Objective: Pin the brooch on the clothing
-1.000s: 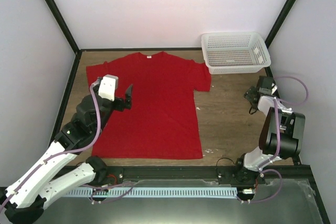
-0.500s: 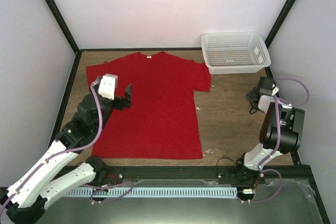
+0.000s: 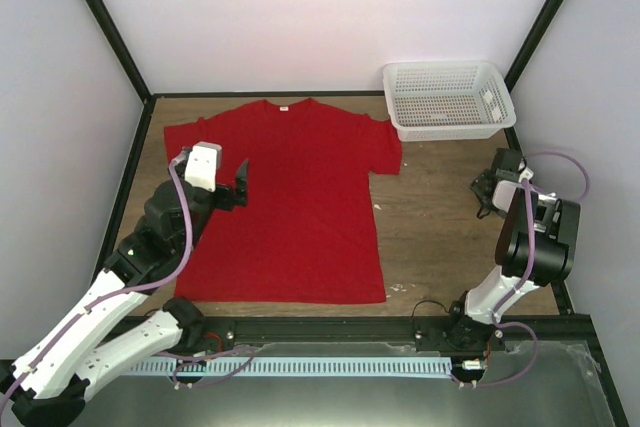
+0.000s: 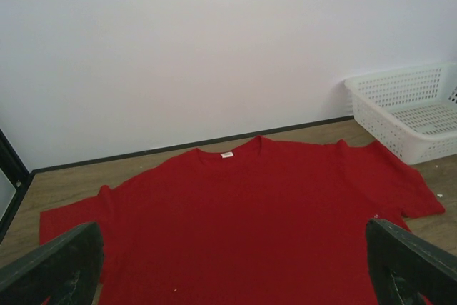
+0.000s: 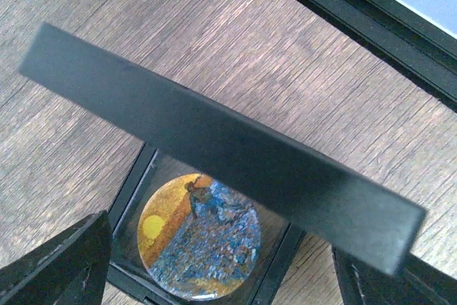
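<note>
Step in hand: pick-up of the brooch point(image 5: 200, 237). The brooch sits face-up in a black stand point(image 5: 214, 141) on the desk point(image 3: 430, 227), at the right side, well apart from the red T-shirt point(image 3: 290, 197) spread flat. The right pincer point(image 5: 218, 251) hangs above the stand, jaws wide, one on each side and holding nothing. The left pincer point(image 4: 232, 248) hovers over the T-shirt, jaws fully wide and empty. The next move probably calls for a descent past the stand's crossbar and a light closure on the brooch rim.
</note>
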### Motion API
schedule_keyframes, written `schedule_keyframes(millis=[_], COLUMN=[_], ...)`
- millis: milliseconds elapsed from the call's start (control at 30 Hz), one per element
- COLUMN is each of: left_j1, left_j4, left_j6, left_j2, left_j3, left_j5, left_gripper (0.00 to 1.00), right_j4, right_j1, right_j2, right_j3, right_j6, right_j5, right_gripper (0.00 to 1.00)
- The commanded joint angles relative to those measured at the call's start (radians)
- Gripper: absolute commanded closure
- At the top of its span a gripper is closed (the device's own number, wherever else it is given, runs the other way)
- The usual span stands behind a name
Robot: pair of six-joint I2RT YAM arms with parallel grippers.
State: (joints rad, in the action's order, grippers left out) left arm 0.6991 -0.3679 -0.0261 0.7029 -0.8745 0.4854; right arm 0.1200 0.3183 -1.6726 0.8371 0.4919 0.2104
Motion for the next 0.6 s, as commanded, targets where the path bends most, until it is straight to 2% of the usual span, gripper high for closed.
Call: schedule_keyframes(millis=[0, 233, 567], left_j1=[-0.001, -0.002, -0.001], left_j4=[0.025, 0.026, 0.024], left_j6=[-0.004, -0.005, -0.008], left_j2=[-0.012, -0.011, -0.012], left_j3=[0.009, 0.009, 0.010], left_j5=[0.004, 0.002, -0.003], left_gripper=[0.00, 0.00, 0.00], right_j4=[-0.024, -0.042, -0.037], right_j1=[0.024, 0.039, 0.041], right_j2=[-0.004, -0.020, -0.045], right_j3=[0.034, 0.027, 0.035], right_j6=[0.009, 0.014, 0.008], right_j5=[0.019, -0.008, -0.029], right_gripper=[0.22, 0.28, 0.26])
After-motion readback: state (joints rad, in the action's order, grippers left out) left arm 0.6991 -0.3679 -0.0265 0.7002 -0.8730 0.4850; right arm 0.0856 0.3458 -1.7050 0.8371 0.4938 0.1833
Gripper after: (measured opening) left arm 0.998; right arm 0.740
